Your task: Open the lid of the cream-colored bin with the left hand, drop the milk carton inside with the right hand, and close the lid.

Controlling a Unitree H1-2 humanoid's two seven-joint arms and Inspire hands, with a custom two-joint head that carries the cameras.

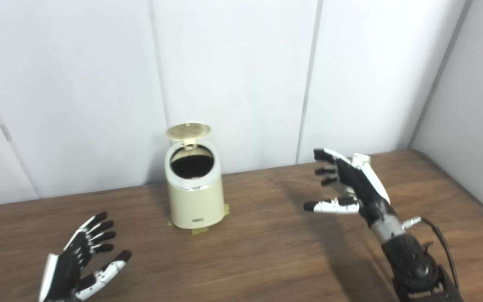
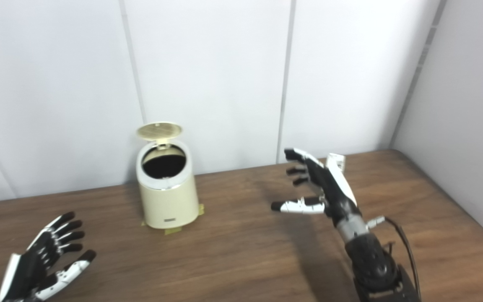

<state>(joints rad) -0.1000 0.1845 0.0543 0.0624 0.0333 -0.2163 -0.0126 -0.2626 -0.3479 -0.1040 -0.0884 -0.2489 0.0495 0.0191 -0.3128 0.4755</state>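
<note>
Cream-coloured and smooth-sided, the bin [image 1: 195, 197] stands on the brown wooden table [image 1: 266, 251] close to the white wall panels [image 1: 233, 75], its round lid [image 1: 188, 131] tipped up on a rear hinge so the dark opening shows. Yellowish tape tabs [image 1: 201, 230] peek out at its base, which suggests it is fixed down and will not slide when touched. It looks like a light, stiff shell with a glossy rim; the lid is thin and will probably fall shut with a gentle push on its raised front edge, so little force seems called for.

The left hand [image 1: 80, 260] is low on the table's near left, well apart from the bin, fingers spread and holding nothing. The right hand [image 1: 344, 184] hovers to the right of the bin, also well apart from it, fingers apart and empty. No milk carton shows anywhere on the table or in either hand; whether it lies inside the bin cannot be told, as the opening is only dark.

The two views differ little. The right eye view shows more of the side wall [image 2: 468, 109] and the table's right edge, while the left eye view shows more of the left hand's wrist.
</note>
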